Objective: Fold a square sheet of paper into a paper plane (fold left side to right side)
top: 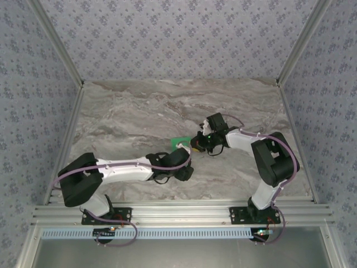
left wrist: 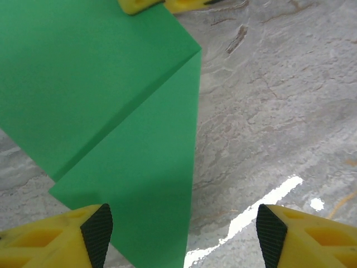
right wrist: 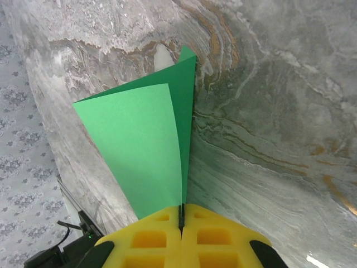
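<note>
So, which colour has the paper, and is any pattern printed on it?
Plain bright green, no pattern; the left wrist view shows the paper best.

Three cameras: one overhead, one on each wrist.
The top one looks down from behind onto the whole surface (top: pixel 139 111); both wrist ones sit close over the same green paper (left wrist: pixel 111 111).

Mid-table: bright green folded paper sheet (top: pixel 179 143) on grey marbled tabletop (top: pixel 128 111). right gripper (right wrist: pixel 181 215) just right of it, pinching its right edge. left gripper (left wrist: pixel 181 234) at its near side, one finger over paper, other over bare table.
</note>
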